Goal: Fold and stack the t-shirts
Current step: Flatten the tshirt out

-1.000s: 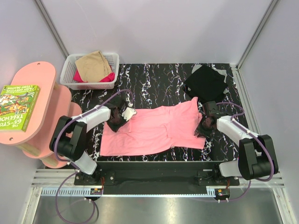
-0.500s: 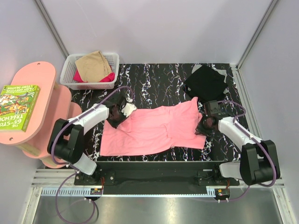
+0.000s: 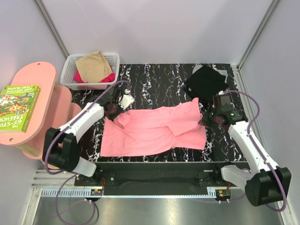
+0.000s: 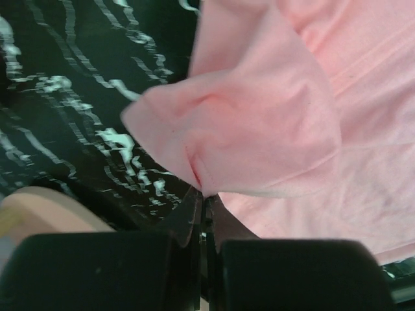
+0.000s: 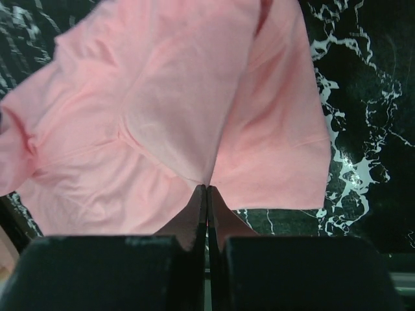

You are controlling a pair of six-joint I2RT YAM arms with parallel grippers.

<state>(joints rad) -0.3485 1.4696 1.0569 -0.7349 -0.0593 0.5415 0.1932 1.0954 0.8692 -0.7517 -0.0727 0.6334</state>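
A salmon pink t-shirt [image 3: 154,131] lies spread across the black marbled table [image 3: 159,79]. My left gripper [image 3: 114,110] is shut on its far left corner and lifts a fold of it [image 4: 246,123]. My right gripper [image 3: 209,118] is shut on its right edge, also raised, and the cloth hangs from the pinch [image 5: 168,97]. A folded black t-shirt [image 3: 206,83] lies at the far right of the table. A tan t-shirt [image 3: 93,65] and a magenta one [image 3: 108,78] lie in the basket.
A white mesh basket [image 3: 71,79] stands at the table's far left corner. A pink round-ended side table [image 3: 33,79] with a green book [image 3: 18,106] stands to the left. Grey walls close in the back and sides.
Both grippers have risen and moved away from me with the pink shirt's edges pinched. The shirt's pinched parts have lifted off the table and its right part has bunched.
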